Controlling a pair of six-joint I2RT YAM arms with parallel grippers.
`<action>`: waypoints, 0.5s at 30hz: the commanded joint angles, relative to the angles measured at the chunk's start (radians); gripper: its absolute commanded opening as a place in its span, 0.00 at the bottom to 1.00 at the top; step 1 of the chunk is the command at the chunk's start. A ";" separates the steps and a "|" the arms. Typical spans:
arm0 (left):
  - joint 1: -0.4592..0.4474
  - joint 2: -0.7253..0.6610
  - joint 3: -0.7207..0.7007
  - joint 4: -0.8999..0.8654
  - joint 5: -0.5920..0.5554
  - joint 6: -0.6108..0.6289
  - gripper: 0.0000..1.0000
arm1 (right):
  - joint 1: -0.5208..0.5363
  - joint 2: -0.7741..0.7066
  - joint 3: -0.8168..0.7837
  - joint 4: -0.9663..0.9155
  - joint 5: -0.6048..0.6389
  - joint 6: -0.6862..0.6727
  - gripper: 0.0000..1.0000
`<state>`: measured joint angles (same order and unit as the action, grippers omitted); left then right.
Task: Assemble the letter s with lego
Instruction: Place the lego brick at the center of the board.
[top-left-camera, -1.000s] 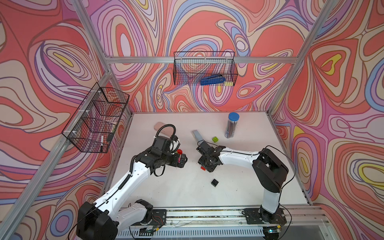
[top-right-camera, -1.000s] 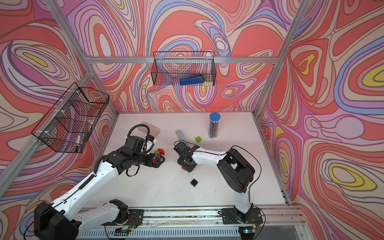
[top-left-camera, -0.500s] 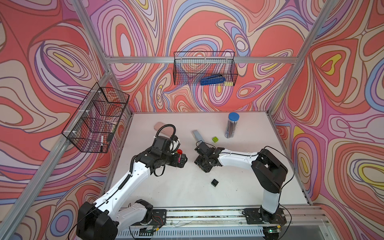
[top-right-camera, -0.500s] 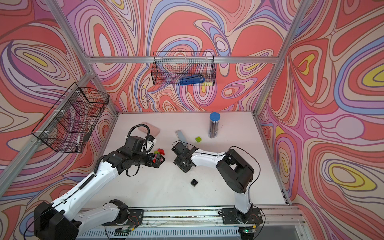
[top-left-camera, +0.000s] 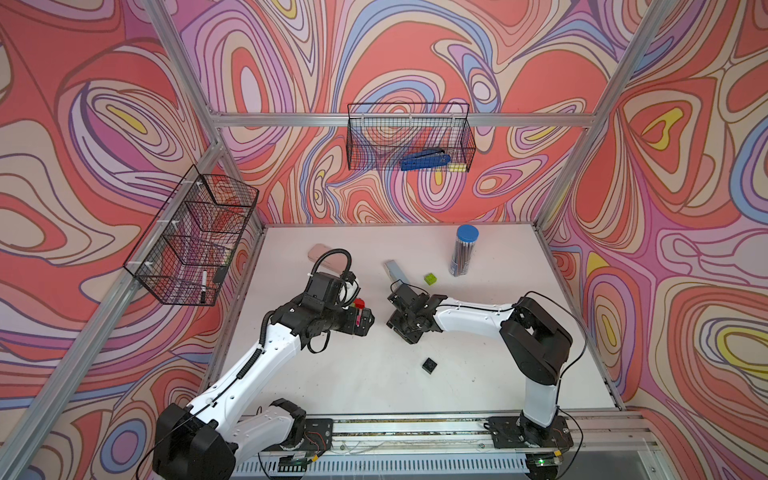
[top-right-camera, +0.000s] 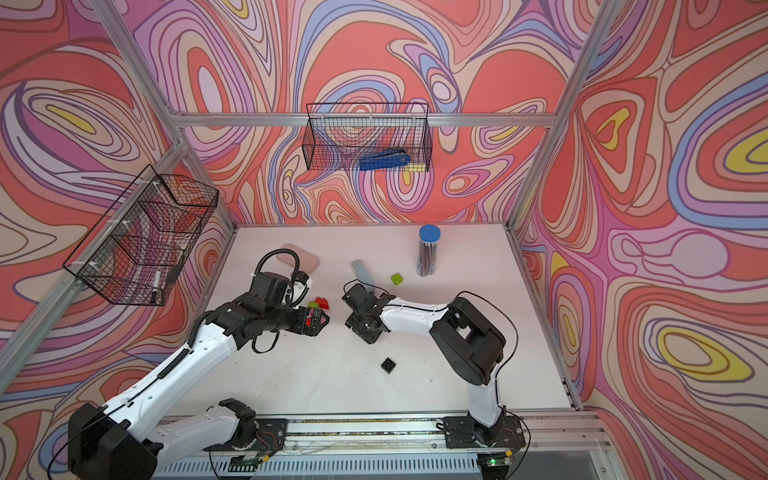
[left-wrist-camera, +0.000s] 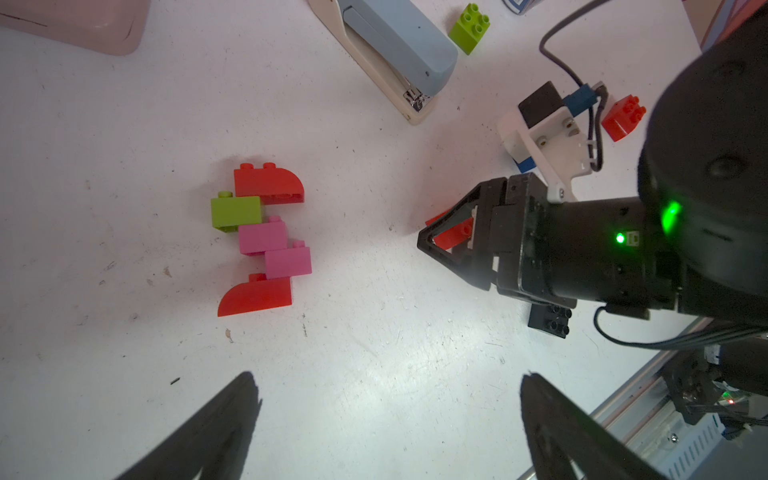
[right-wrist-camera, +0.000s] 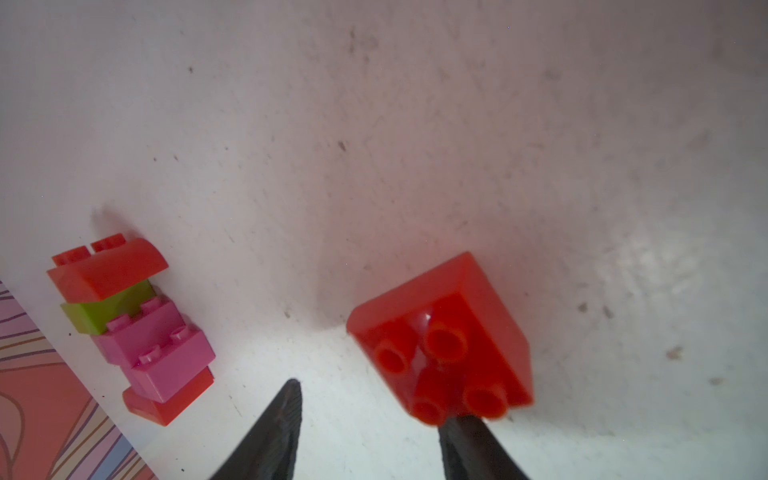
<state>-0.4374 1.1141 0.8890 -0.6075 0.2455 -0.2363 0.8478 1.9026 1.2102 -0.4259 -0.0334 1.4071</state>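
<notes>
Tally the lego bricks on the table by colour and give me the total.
Red bricks: 4
Pink bricks: 2
Lime green bricks: 2
Black brick: 1
Total: 9 in plain sight; a half-hidden blue bit is left out.

My left arm (top-left-camera: 249, 365) and right arm (top-left-camera: 469, 318) stretch in from the near edge of the tabletop (top-left-camera: 478, 374), wrists turned toward each other near its middle. My left gripper (left-wrist-camera: 388, 380) hovers, jaws spread wide; my right gripper (right-wrist-camera: 374, 403) sits low, jaws partly parted.
</notes>
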 joint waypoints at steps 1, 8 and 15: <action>0.006 0.005 0.000 -0.031 0.007 0.010 1.00 | 0.006 -0.068 0.015 -0.054 0.050 -0.061 0.57; 0.003 0.007 -0.010 0.021 0.088 -0.022 1.00 | -0.005 -0.185 0.011 -0.241 0.220 -0.276 0.65; -0.031 0.025 -0.027 0.118 0.139 -0.084 1.00 | -0.056 -0.342 -0.105 -0.186 0.381 -0.707 0.73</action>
<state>-0.4526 1.1297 0.8703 -0.5446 0.3458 -0.2825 0.8169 1.6264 1.1721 -0.6220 0.2276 0.9508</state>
